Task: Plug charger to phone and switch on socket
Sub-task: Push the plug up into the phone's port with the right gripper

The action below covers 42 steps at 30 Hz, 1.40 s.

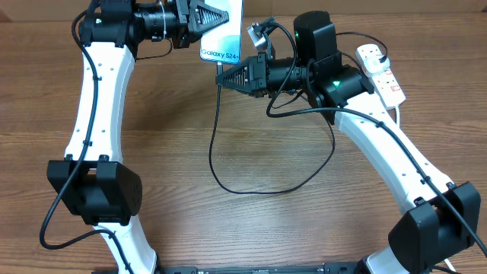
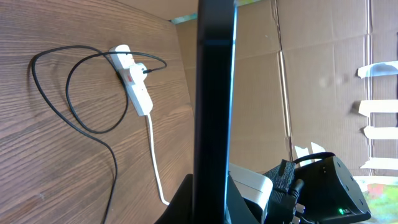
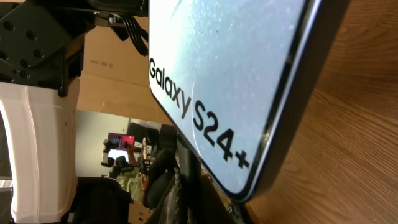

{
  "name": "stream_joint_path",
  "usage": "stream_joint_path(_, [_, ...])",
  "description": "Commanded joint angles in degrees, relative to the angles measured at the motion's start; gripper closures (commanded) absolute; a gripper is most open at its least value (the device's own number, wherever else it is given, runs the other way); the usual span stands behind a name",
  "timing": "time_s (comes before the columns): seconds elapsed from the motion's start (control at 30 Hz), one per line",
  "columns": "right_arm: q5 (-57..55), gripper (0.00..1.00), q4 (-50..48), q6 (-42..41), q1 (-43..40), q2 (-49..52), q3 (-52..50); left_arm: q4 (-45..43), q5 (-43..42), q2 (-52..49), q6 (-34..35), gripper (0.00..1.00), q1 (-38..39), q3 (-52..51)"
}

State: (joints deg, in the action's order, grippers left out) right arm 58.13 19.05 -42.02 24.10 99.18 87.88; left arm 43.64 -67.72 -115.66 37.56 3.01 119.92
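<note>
My left gripper is shut on the phone and holds it raised off the table at the back, blue screen up, "Galaxy S24+" at its near end. In the left wrist view the phone stands edge-on between the jaws. My right gripper is shut on the connector end of the charger cable, just below the phone's bottom edge. The phone screen fills the right wrist view above the jaws. The cable loops over the table to its plug in the white socket strip.
The strip lies at the back right with its thick white lead running off toward the table's edge. The black cable lies in a wide loop on the wooden table. Cardboard walls stand behind.
</note>
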Motion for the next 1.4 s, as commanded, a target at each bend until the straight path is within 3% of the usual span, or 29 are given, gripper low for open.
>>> stream_joint_path(0.0, [-2.8,0.96,-0.8,-0.2,-0.2,-0.5,1.1,-0.2,-3.9,-0.3,-0.3,0.96,0.1,0.2])
stream_joint_path(0.43, [-8.1,0.96,-1.8,-3.2,-0.2,-0.5,1.1,-0.1,-3.9,-0.3,-0.3,0.96,0.1,0.2])
stream_joint_path(1.23, [-8.2,0.96,-4.9,-4.5,-0.4,-0.5,1.1,0.1,-6.9,-0.3,-2.8,0.96,0.1,0.2])
stream_joint_path(1.37, [-8.0,0.83,-4.8,-4.4,-0.4,-0.5,1.1,0.0,-6.8,-0.3,-2.9,0.96,0.1,0.2])
